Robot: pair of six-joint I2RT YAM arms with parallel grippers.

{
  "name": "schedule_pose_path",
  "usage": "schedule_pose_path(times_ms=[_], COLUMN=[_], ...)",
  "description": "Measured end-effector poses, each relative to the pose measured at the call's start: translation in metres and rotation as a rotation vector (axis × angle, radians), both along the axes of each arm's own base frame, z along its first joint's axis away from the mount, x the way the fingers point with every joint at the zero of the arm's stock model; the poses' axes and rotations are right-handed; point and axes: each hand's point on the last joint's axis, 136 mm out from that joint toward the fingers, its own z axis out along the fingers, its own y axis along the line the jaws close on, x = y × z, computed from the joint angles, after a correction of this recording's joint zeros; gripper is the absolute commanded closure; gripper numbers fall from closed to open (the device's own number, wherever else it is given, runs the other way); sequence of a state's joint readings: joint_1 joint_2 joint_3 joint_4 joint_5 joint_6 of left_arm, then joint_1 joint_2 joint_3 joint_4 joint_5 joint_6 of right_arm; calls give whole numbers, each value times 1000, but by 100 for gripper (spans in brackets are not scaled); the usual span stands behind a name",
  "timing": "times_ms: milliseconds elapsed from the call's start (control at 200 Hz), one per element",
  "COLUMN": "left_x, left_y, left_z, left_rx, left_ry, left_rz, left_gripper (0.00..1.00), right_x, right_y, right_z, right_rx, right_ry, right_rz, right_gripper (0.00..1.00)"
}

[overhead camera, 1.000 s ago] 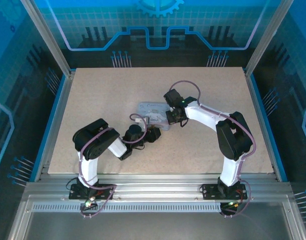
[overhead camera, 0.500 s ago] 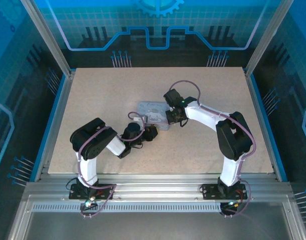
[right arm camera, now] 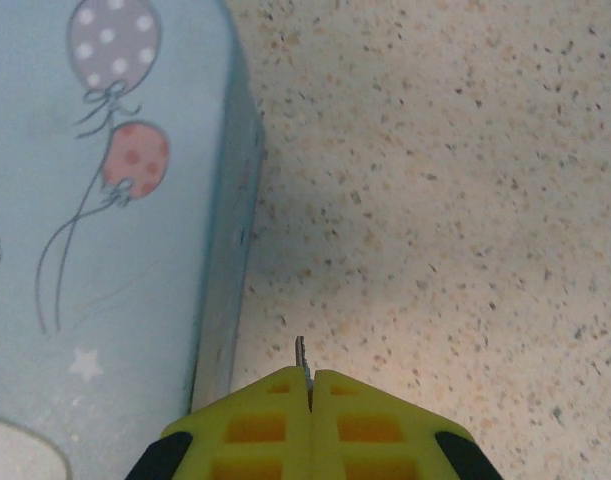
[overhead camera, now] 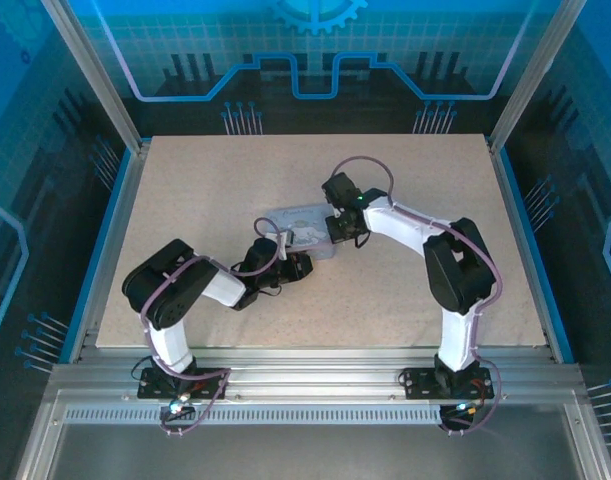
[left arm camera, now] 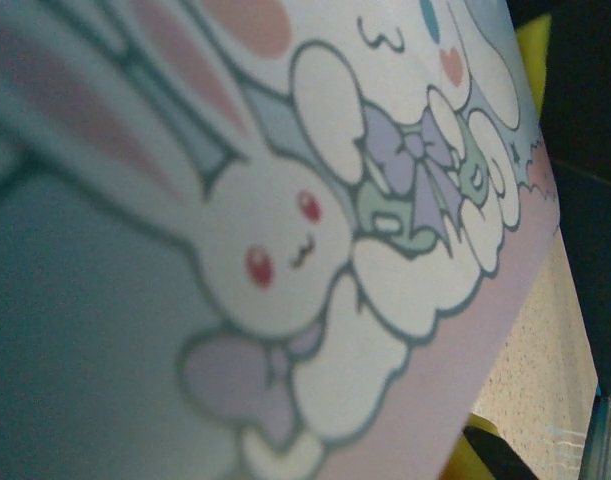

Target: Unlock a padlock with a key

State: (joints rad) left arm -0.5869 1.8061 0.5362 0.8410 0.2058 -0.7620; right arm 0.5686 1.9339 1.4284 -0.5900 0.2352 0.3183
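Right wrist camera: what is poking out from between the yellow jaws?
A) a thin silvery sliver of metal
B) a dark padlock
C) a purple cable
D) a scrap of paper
A: the thin silvery-grey key sticks out of the seam where the yellow jaws are pressed shut, just beside the pale blue tin, with the speckled table beyond it.

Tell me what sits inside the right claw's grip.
A thin silvery key: just its tip pokes out between the shut yellow fingers of the right claw. The rest is covered by the fingers, so its shape cannot be told.
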Motion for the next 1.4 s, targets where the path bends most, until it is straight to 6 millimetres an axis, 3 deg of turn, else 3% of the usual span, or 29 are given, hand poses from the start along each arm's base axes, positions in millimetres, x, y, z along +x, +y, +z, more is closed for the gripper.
schedule_pose_path(times_ms=[180, 380, 535, 800, 961, 1161, 1396], left_x=[-2, 1, 3, 1, 6, 15, 15], left_y=[2, 3, 4, 5, 0, -5, -5], left_z=[-1, -1, 0, 6, 24, 49, 51], left_rx=[6, 7, 3, -22, -46, -75, -85], left_ry=[22, 46, 56, 126, 156, 153, 176], left_rz=[6, 21, 33, 72, 91, 103, 114], left_gripper=[86, 88, 100, 100, 100, 100, 100], right_x=[8, 14, 18, 17, 3, -24, -65], right_y=[6, 9, 11, 10, -9, -29, -38], right_z=[-1, -1, 0, 3, 17, 54, 74], right_rx=[0, -2, -4, 7, 21, 93, 269], right_ry=[-3, -5, -7, -13, -28, -104, -155], right_rz=[19, 44, 61, 65, 46, 14, -10], right_gripper=[100, 100, 100, 100, 100, 100, 100])
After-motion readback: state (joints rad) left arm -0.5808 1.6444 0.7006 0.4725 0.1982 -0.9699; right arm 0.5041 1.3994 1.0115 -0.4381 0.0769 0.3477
